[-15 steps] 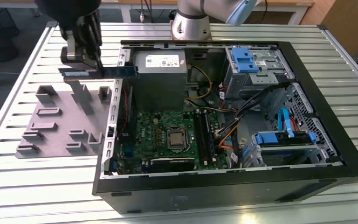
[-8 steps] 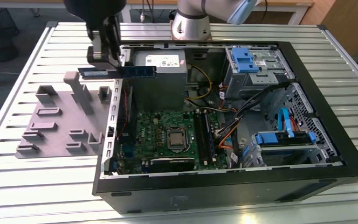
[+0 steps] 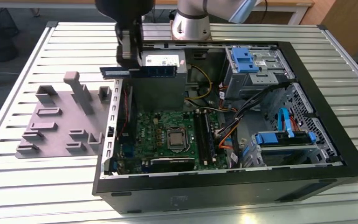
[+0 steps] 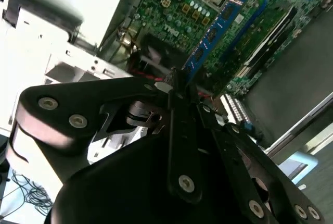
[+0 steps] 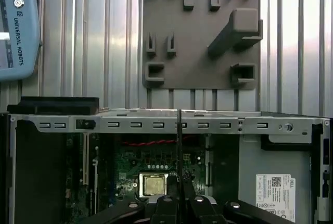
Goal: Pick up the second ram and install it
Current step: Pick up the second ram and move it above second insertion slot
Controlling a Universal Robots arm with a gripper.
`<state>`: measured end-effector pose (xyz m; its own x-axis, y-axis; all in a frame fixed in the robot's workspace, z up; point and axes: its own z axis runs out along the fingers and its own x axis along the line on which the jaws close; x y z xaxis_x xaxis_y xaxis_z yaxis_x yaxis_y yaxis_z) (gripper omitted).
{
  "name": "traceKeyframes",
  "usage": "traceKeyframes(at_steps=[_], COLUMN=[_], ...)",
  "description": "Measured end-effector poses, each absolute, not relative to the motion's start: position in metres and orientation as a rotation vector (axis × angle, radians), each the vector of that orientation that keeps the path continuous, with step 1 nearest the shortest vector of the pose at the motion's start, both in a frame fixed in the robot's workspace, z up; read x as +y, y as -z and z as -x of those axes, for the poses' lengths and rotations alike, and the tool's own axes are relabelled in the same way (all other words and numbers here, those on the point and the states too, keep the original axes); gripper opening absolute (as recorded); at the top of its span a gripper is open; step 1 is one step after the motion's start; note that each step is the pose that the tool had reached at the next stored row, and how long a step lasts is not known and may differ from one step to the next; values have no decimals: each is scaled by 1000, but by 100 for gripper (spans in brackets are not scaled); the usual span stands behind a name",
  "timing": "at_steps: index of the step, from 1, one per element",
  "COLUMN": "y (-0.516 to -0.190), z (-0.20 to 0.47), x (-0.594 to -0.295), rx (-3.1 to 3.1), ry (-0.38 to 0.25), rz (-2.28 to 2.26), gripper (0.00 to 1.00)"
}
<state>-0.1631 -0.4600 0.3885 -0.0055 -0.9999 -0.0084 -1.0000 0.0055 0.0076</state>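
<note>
My gripper (image 3: pixel 128 59) hangs over the open computer case's back left corner and is shut on the second ram (image 3: pixel 154 71), a thin blue-green stick held level in the air. In the second wrist view the ram (image 4: pixel 213 31) sticks out from between my shut fingers (image 4: pixel 183 96) towards the green motherboard (image 4: pixel 171 5). The first wrist view shows the ram (image 5: pixel 178 146) edge-on as a thin dark line above the case. The motherboard (image 3: pixel 160 135) with its silver chip (image 3: pixel 175 137) lies on the case floor, and the long dark memory slots (image 3: pixel 205 137) run beside the chip.
A grey plastic tray (image 3: pixel 54 116) with upright posts sits on the slatted table at the exterior view's left. A grey power supply box (image 3: pixel 160 86), blue drive cages (image 3: pixel 247 58) and cable bundles (image 3: pixel 247 107) crowd the case. A blue teach pendant (image 5: pixel 18 21) lies on the table.
</note>
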Motion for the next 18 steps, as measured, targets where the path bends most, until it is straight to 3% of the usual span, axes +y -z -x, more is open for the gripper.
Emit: traceKeyframes(at_steps=[18], y=[-389], z=[70], x=[-460], rx=[2227], ry=[-18], rz=[2215], gripper=[14])
